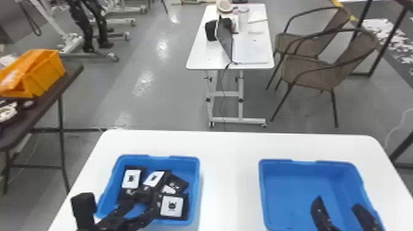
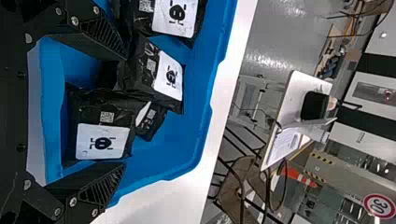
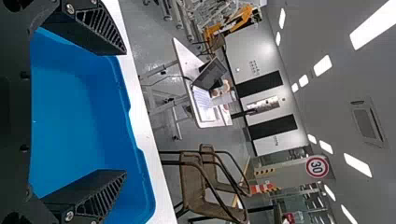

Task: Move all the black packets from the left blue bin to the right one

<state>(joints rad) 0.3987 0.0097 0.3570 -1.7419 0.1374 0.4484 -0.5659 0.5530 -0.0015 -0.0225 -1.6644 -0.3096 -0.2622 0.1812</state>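
Nearest me, the left gripper [image 1: 147, 201] reaches down into the left blue bin [image 1: 197, 181]. From its wrist, its fingers stand wide apart, clamped on nothing, with one black packet [image 2: 100, 123] lying in the gap between them. The right gripper [image 3: 125, 112] is wide open too, holding nothing, over the right bin [image 1: 285, 190].

That packet has a creased, slightly glossy wrapper, so I'd guess it's light and soft, a bit slippery, and liable to buckle if squeezed hard. I can't tell what's inside. I'd take it by two opposite sides, fingers low around its body, minding the packet [image 2: 168, 77] close beside it, which could snag and come along.

The head view gives me both bins at once, with every packet I can make out in the left one. What it doesn't settle is the spacing of the left fingers around the packet; the left wrist view does, and it shows a small printed square by the white label [image 2: 102, 141] as well.

Farther off, past the white table [image 1: 229, 147], stands a desk with a laptop [image 1: 226, 40].
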